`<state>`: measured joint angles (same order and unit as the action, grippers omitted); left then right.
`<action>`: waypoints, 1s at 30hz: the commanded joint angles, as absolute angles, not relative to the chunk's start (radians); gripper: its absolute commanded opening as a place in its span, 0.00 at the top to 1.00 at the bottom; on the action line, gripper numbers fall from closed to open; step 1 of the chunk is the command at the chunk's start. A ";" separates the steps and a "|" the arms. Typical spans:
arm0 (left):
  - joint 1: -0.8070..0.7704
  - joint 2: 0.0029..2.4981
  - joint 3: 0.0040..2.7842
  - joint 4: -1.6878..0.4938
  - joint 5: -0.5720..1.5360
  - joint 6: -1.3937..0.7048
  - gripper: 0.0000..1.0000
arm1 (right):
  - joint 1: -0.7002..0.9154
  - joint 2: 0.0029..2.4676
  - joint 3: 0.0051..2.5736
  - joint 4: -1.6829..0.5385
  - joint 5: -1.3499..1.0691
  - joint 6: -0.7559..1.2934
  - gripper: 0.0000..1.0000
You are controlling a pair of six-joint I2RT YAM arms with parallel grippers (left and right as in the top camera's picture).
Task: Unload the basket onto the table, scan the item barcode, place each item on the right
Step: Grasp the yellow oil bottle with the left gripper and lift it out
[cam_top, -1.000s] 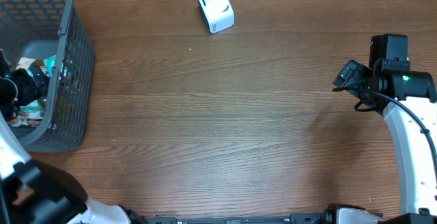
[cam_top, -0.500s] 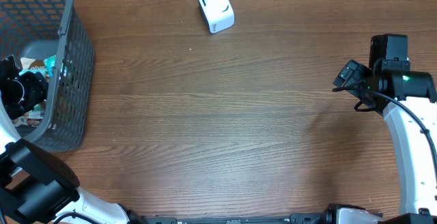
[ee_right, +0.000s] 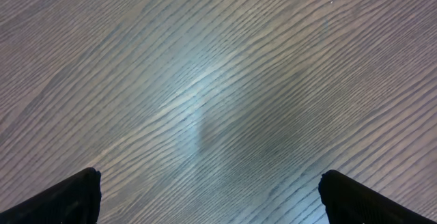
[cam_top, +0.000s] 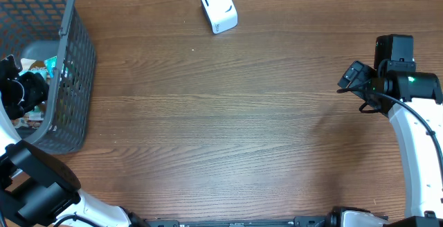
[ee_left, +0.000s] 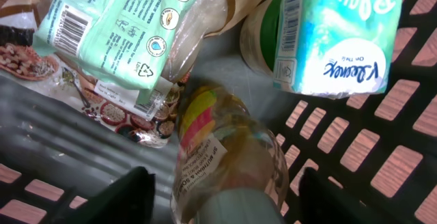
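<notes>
bottle (ee_left: 229, 149), clear with a bright striped label and a pale cap, lies in the grey mesh basket (cam_top: 77, 68) at the left edge of the tabletop (cam_top: 228, 130), directly between the fingers of the left end effector (ee_left: 229, 195). its long axis runs from the cap, nearest the wrist camera, away and slightly leftward, so the fingers straddle it across its width near the cap end. narrow gaps show on both sides, and whether the pads already pinch it cannot be told. around it in the basket are a mint tissue pack (ee_left: 334, 26) to the upper right, a green printed packet (ee_left: 116, 26) with its own barcode to the upper left, and a patterned pouch (ee_left: 113, 111) below that. the right end effector (ee_right: 218, 207) hangs released, fingers wide, over bare wood, well apart from the basket, so the left arm is the nearer. a white boxy device (cam_top: 219, 8), likely the scanner, stands at the far edge; the coming move looks like a lift out toward it
</notes>
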<state>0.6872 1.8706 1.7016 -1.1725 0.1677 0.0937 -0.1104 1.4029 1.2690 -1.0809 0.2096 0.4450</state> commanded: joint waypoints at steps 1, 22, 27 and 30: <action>0.680 1.891 1.683 -1.161 0.165 0.109 0.31 | -0.112 1.405 1.280 -1.076 0.216 0.453 0.00; 0.680 1.887 1.916 -1.219 0.167 0.066 0.66 | -0.112 1.405 1.280 -1.076 0.216 0.453 0.00; 0.680 1.887 2.173 -1.285 0.167 0.018 0.68 | -0.112 1.405 1.280 -1.076 0.216 0.453 0.00; 0.680 1.885 2.363 -1.315 0.192 -0.028 0.70 | -0.112 1.405 1.280 -1.076 0.216 0.453 0.00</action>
<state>0.6872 1.9087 2.1895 -1.3029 0.1623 0.0429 -0.1104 1.4029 1.2690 -1.0798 0.2096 0.4450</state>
